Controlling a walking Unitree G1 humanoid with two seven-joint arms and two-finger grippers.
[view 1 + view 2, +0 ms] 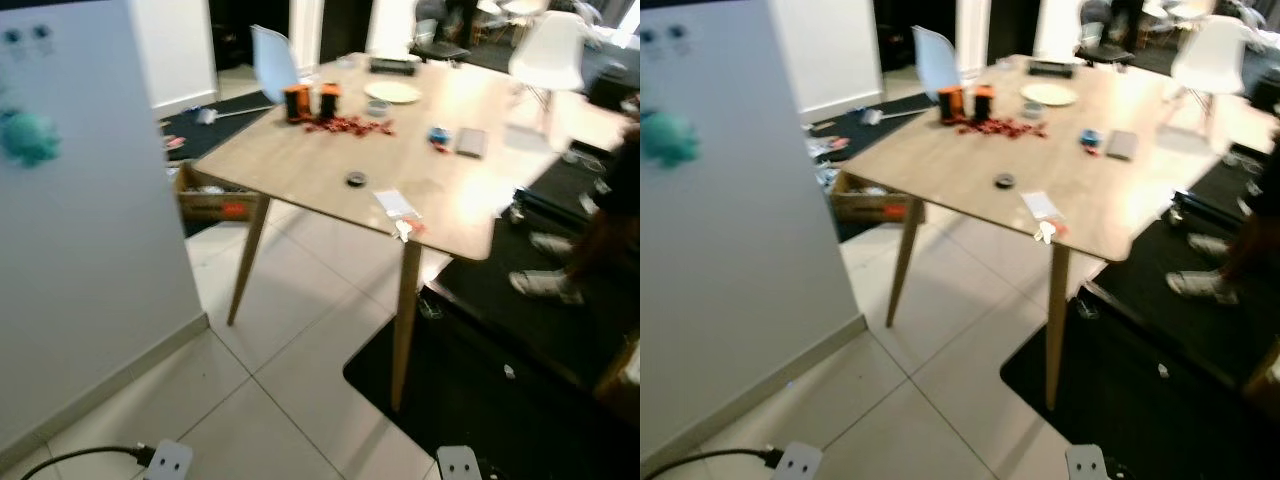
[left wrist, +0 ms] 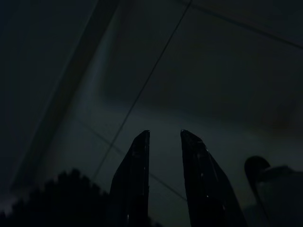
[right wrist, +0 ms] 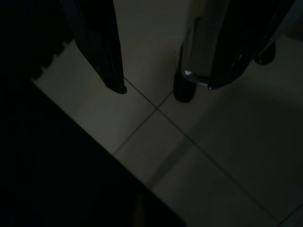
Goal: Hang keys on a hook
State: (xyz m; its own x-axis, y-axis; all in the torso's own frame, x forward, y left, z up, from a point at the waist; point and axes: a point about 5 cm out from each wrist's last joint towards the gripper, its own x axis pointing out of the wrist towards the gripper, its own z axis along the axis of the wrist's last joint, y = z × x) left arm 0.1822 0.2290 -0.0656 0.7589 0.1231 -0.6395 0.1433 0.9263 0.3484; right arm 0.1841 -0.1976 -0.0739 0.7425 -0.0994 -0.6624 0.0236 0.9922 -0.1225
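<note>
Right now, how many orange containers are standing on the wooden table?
2. One orange container and a second orange container stand side by side at the far left of the table, behind the red scatter. None looks hidden.

Blurred bright head views, dark wrist views

pale wood table (image 1: pixel 330 150), orange cups (image 1: pixel 310 100)

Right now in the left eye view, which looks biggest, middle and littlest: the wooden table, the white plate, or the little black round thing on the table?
1. The wooden table looks biggest by far.
2. The white plate comes next, even though it sits farther away.
3. The little black round thing looks smallest, though it is nearer the camera.
</note>
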